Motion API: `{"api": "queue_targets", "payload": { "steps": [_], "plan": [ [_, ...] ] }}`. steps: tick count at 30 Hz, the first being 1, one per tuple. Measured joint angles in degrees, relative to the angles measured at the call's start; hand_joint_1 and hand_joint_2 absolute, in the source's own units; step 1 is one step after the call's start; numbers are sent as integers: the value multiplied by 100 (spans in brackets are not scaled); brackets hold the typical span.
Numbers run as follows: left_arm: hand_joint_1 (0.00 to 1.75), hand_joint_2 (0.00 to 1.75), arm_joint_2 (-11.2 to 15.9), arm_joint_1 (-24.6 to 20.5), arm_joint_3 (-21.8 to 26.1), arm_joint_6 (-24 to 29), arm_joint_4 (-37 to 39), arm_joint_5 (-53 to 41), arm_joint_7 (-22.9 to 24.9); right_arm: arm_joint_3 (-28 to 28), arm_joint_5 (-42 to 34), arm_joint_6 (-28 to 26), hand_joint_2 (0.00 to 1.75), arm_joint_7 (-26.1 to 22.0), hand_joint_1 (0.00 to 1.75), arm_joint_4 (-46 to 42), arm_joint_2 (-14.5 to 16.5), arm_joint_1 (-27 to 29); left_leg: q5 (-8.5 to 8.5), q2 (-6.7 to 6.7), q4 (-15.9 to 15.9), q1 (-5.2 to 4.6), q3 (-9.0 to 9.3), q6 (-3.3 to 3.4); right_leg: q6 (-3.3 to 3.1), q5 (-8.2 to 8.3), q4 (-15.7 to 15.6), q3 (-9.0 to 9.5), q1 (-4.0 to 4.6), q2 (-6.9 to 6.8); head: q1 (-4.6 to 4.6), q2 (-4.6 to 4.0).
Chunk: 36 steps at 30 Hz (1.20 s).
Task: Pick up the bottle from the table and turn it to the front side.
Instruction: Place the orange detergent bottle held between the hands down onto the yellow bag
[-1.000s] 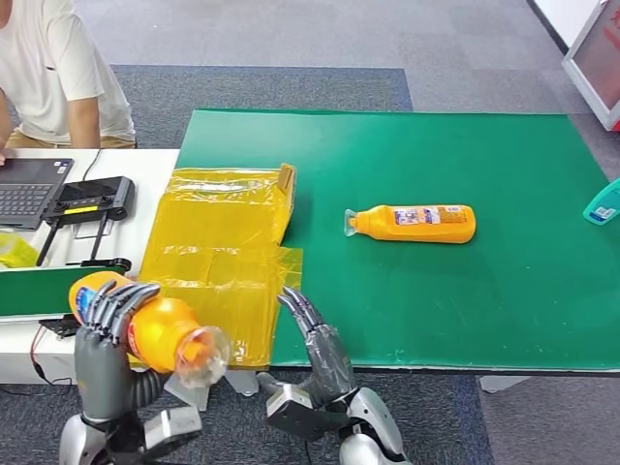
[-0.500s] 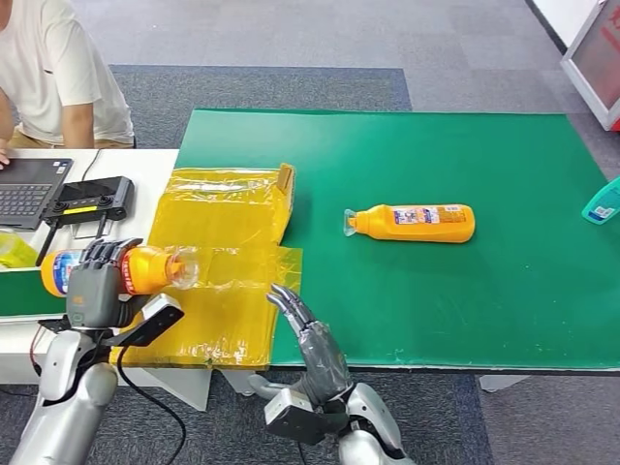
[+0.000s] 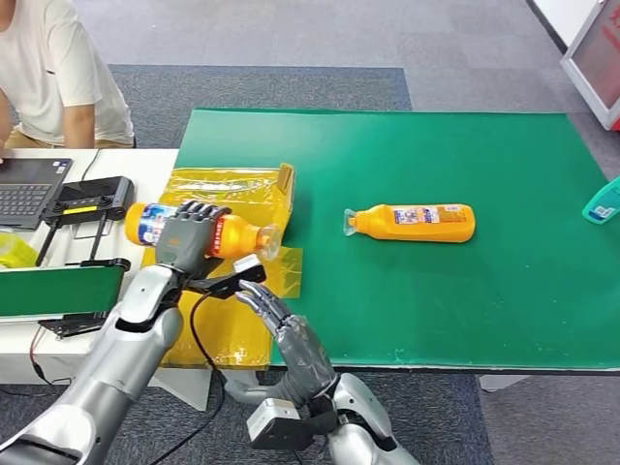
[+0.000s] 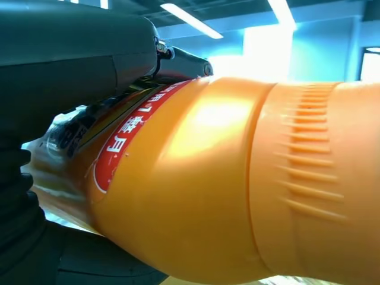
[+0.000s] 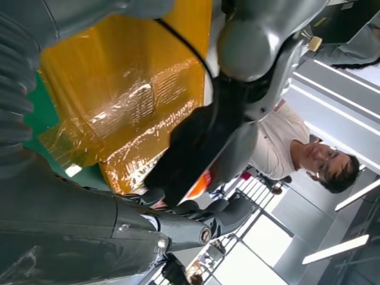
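My left hand point(image 3: 186, 237) grips an orange bottle point(image 3: 237, 235) around its labelled middle and holds it lying sideways above the yellow plastic sheet point(image 3: 219, 199), clear cap end pointing right. Up close, the bottle's orange body point(image 4: 233, 178) and red label show in the left wrist view, with dark fingers point(image 4: 81, 59) wrapped over it. My right hand point(image 3: 281, 325) hovers open at the table's near edge, fingers spread, holding nothing. A second orange bottle point(image 3: 413, 223) lies on its side on the green table point(image 3: 453, 320), cap to the left.
A person in a white shirt point(image 3: 58, 68) sits at the far left by a laptop point(image 3: 29, 189) and a black controller point(image 3: 91, 199) on a white table. A teal object point(image 3: 604, 205) lies at the right edge. A green conveyor strip point(image 3: 58, 289) runs at the left.
My left arm has swung the held bottle up and to the right, from over the table's near left corner to above the yellow sheet. My right hand has shifted slightly left.
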Motion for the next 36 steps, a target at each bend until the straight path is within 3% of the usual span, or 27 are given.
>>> {"api": "queue_targets", "payload": {
  "steps": [8,17,19,21,23,28,36],
  "plan": [
    [175,175,-531,-207,-576,-32,1085,185,150,127,-96,-1,175,32,0,-156,0,-51,-1,1,0,-1,-4,0,0,-1,0,-6,0,2,-1,0],
    [175,175,-572,-344,-622,63,2029,405,300,120,-256,-158,175,-18,0,-288,-44,-19,1,2,-1,0,-3,-2,-1,0,0,-4,2,2,1,0],
    [109,175,-555,-406,-612,110,2166,386,365,106,-278,-194,175,-42,0,-306,-70,15,1,1,-1,0,-3,-2,-1,0,0,-3,2,2,0,0],
    [22,175,-532,-456,-603,164,2287,337,473,87,-291,-217,175,-64,0,-325,-99,63,1,1,-1,0,-2,-2,-1,0,0,-2,2,2,-1,0],
    [0,175,-507,-492,-580,230,2408,295,583,69,-299,-244,175,-86,0,-337,-124,103,1,2,-1,0,-2,-2,-2,1,0,-2,2,2,-1,0],
    [0,175,-465,-529,-423,463,2611,242,638,34,-302,-310,175,-131,0,-339,-162,174,3,2,-1,0,-2,-2,-4,2,0,-2,3,1,-1,0],
    [0,175,-448,-547,-189,580,2669,286,351,-13,-302,-344,175,-139,0,-339,-185,241,3,2,-1,0,-2,-2,-4,2,1,-1,3,1,0,0]
  ]
}}
